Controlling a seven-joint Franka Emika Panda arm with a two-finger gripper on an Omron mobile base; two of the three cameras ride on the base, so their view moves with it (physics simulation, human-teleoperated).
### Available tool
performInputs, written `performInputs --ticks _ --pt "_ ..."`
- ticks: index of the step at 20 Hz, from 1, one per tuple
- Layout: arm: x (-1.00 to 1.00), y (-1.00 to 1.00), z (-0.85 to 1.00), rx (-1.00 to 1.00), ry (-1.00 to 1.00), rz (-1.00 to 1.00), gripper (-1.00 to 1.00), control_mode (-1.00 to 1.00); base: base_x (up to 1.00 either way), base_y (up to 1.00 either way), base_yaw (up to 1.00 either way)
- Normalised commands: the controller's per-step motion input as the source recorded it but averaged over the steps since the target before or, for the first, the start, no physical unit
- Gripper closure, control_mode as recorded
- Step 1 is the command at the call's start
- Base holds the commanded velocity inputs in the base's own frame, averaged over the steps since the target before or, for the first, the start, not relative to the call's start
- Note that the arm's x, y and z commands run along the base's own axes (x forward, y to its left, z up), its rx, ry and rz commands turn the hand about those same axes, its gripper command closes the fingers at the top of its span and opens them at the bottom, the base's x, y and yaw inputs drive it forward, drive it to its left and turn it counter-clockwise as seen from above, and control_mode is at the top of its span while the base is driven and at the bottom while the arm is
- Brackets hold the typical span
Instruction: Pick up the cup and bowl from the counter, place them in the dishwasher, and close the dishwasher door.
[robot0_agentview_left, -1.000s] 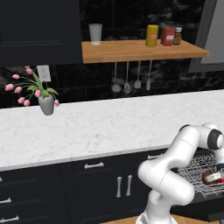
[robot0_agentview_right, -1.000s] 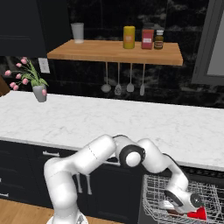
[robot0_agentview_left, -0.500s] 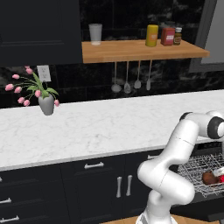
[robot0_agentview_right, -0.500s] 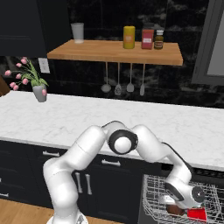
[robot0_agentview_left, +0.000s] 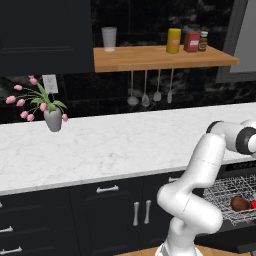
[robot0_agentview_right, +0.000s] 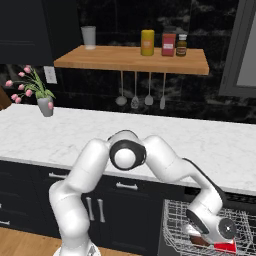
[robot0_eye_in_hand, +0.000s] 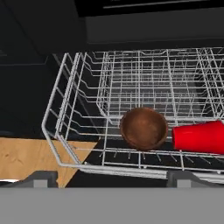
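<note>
The brown bowl (robot0_eye_in_hand: 143, 128) sits upright in the grey wire rack (robot0_eye_in_hand: 65, 109) pulled out of the black dishwasher (robot0_eye_in_hand: 144, 26). The red cup (robot0_eye_in_hand: 199, 137) lies on its side just right of it, close beside it. My gripper (robot0_eye_in_hand: 113, 179) hovers above the rack's front edge, open, its fingertips (robot0_eye_in_hand: 41, 178) set wide apart with nothing between them. From the right base view my hand (robot0_agentview_right: 216, 229) hangs low over the rack (robot0_agentview_right: 172, 225), with the cup (robot0_agentview_right: 226, 246) under it. Bowl (robot0_agentview_left: 239, 203) and rack (robot0_agentview_left: 220, 192) also appear in the left base view. The dishwasher door (robot0_eye_in_hand: 94, 153) lies open under the rack.
The white marble counter (robot0_agentview_left: 125, 145) carries a grey vase of pink flowers (robot0_agentview_left: 52, 119) at its left. A wooden shelf (robot0_agentview_left: 160, 56) above holds a glass and jars; utensils hang below it. Dark cabinets with silver handles (robot0_agentview_left: 107, 189) stand left of the dishwasher. Wooden floor (robot0_eye_in_hand: 30, 157) lies left of the rack.
The jaws have spread wider and stand clear of the bowl, which stays in the rack. The arm's elbow has risen and swung a little to the left in the right base view.
</note>
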Motion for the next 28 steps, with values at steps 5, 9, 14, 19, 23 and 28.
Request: performInputs --ticks 5,9,14,19,23,28 --pt "-0.12 -0.17 0.81 0.15 -0.09 -0.11 -1.00 -1.00 0.00 0.00 0.00" --pt "0.00 -0.37 0.56 0.16 0.00 -0.10 -1.00 -1.00 0.00 0.00 0.00" --pt "0.00 -0.36 0.30 0.11 0.00 -0.08 -1.00 -1.00 0.00 0.00 0.00" --pt "-0.13 -0.29 0.15 0.09 0.00 -0.05 -1.00 -1.00 0.00 0.00 0.00" --pt "-0.74 0.00 0.05 0.03 -0.24 -0.01 -1.00 -1.00 0.00 0.00 0.00" --pt "-0.94 0.21 0.02 0.02 -0.55 0.00 -1.00 -1.00 0.00 0.00 0.00"
